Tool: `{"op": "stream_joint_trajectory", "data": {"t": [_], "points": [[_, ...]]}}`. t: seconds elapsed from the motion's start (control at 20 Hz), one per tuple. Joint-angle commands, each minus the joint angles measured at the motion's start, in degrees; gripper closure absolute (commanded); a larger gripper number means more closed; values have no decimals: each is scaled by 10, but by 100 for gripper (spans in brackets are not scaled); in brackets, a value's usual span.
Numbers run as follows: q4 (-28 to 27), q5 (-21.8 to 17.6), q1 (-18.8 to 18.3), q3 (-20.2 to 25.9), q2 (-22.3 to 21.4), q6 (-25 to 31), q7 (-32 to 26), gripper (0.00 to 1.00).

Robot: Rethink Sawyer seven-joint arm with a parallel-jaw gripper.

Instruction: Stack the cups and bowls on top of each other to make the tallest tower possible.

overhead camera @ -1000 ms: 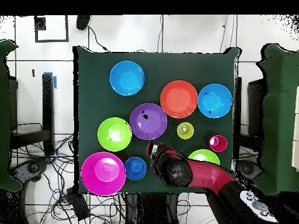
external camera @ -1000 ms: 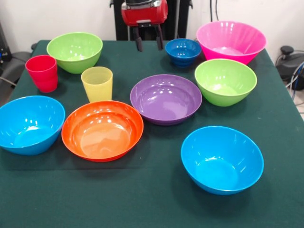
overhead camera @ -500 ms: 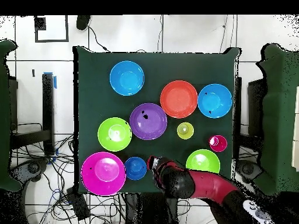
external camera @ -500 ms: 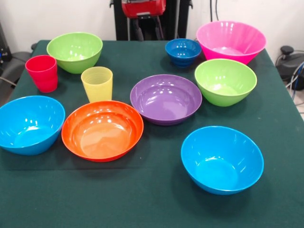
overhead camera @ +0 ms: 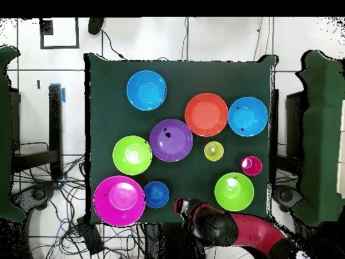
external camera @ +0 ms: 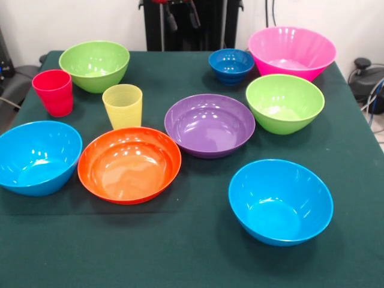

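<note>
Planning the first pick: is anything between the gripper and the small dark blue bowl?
Nothing visible. The gripper hangs drawn back at the table's edge, and the small dark blue bowl sits just beside it, with only bare green cloth between.

A green-covered tabletop point(external camera: 180, 252) carries ten separate pieces: red cup point(external camera: 54, 92) and yellow cup point(external camera: 123, 105) at upper left, pink bowl point(external camera: 291, 51) at upper right, purple bowl point(external camera: 209, 125) at center, with six other bowls around them.
</note>
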Motion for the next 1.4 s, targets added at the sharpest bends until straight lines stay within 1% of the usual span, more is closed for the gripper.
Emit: {"op": "stream_joint_trajectory", "data": {"t": [0.05,0.3,0.5,0.7,0.85,0.95,1.05,1.4], "points": [[16,-40,9,68,15,36,-39,0],[3,-47,32,64,40,-9,-3,0],[3,-50,36,64,46,-30,13,0],[8,-63,40,55,54,-55,23,0],[12,-71,43,45,55,-73,31,0],[7,-83,49,29,60,-89,36,0],[-3,-92,51,19,71,-95,35,0],[-15,-106,73,-5,77,-114,44,0]]}}
